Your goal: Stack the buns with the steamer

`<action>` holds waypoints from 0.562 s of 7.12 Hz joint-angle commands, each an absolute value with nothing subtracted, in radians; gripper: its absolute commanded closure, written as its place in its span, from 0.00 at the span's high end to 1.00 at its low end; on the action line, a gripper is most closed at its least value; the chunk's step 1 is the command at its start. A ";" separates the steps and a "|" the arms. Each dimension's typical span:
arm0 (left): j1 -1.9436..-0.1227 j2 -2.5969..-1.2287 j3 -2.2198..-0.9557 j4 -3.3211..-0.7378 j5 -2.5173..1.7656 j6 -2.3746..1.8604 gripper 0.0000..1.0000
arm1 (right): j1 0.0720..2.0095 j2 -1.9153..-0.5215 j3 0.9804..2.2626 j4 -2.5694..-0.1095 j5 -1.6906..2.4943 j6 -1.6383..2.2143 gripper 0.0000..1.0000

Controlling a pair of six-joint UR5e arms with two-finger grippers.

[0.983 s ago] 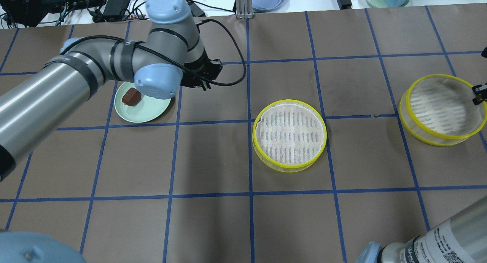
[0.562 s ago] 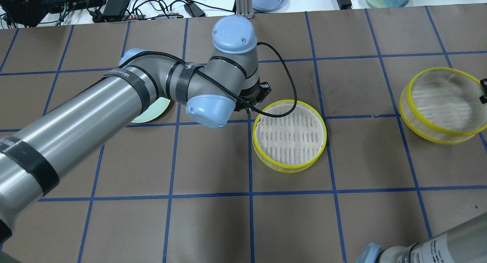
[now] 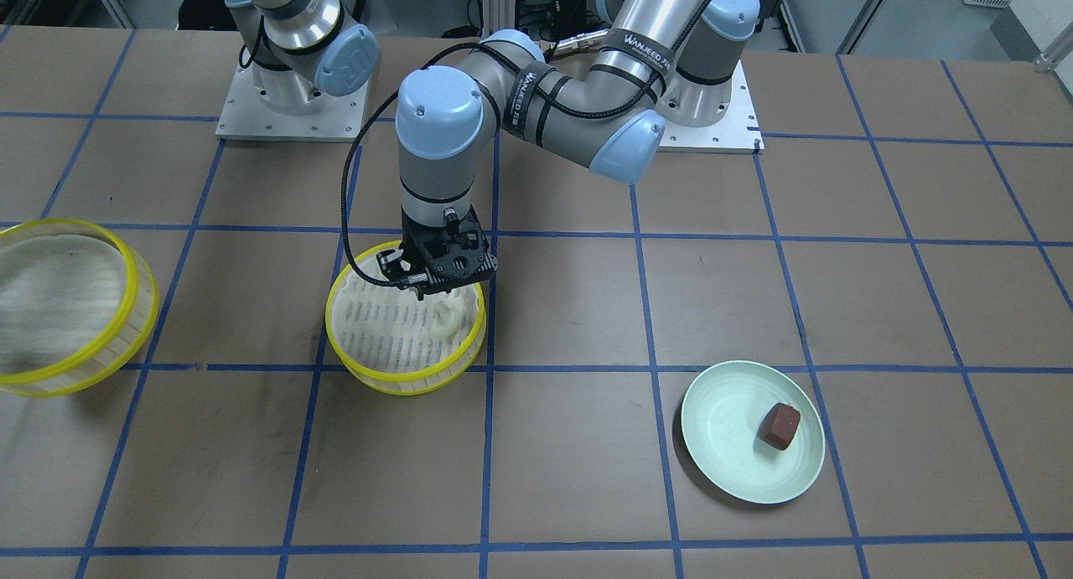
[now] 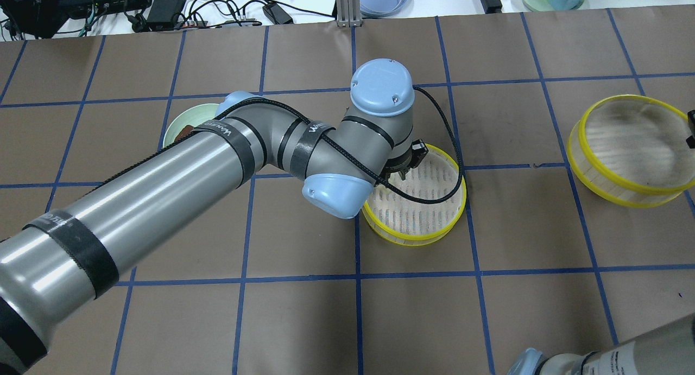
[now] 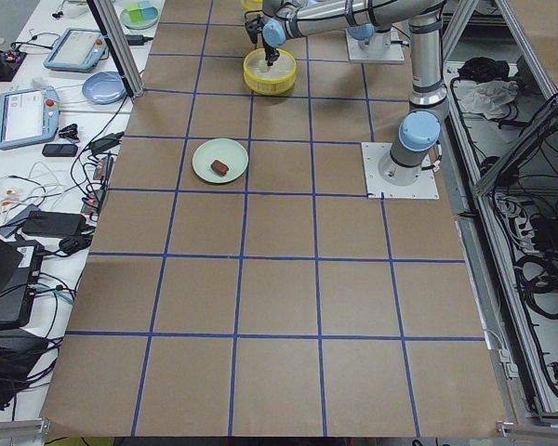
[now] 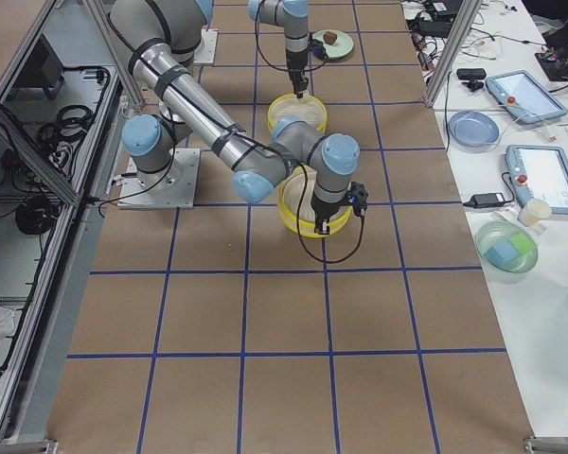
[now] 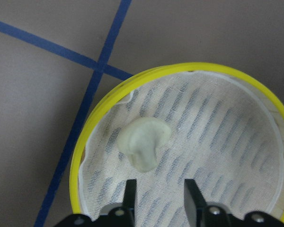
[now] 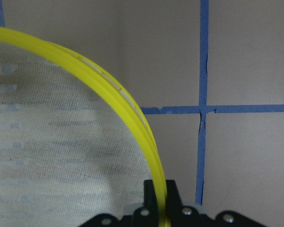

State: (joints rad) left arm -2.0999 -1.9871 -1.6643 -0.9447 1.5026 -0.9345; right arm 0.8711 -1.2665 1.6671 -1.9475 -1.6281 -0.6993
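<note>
Your overhead view hides the cream bun (image 7: 143, 142) behind the left arm (image 4: 217, 158). The left wrist view shows it as a pale, lumpy mound on the cloth of the steamer tray (image 7: 79, 156), toward 9 o'clock of centre. The left gripper (image 7: 159, 189) hangs above, fingers apart, holding nothing. In the front view the brown bun (image 3: 780, 426) sits at 3 o'clock on the plate (image 3: 721, 445). The right gripper (image 8: 161, 189) clamps the rim of the second tray (image 8: 128, 106).

White letters say "WANJEED" on a black band (image 3: 641, 55) around the left arm (image 3: 666, 5). A white sticker (image 4: 616, 358) on the right arm (image 4: 659, 337) has print too small to read.
</note>
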 commanded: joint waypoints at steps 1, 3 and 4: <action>-2.102 -1.985 -1.666 -0.933 1.493 -0.942 1.00 | 0.883 -1.288 1.667 -1.851 -1.653 -0.703 0.00; -2.038 -1.932 -1.664 -0.937 1.518 -0.764 1.00 | 0.984 -1.353 1.670 -1.830 -1.657 -0.657 0.00; -1.944 -1.901 -1.664 -0.939 1.532 -0.661 1.00 | 1.023 -1.362 1.671 -1.763 -1.655 -0.588 0.00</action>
State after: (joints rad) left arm -2.0314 -1.9342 -1.6645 -0.9362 1.5140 -0.7857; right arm 0.9708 -1.3408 1.6697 -1.8217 -1.6551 -0.6515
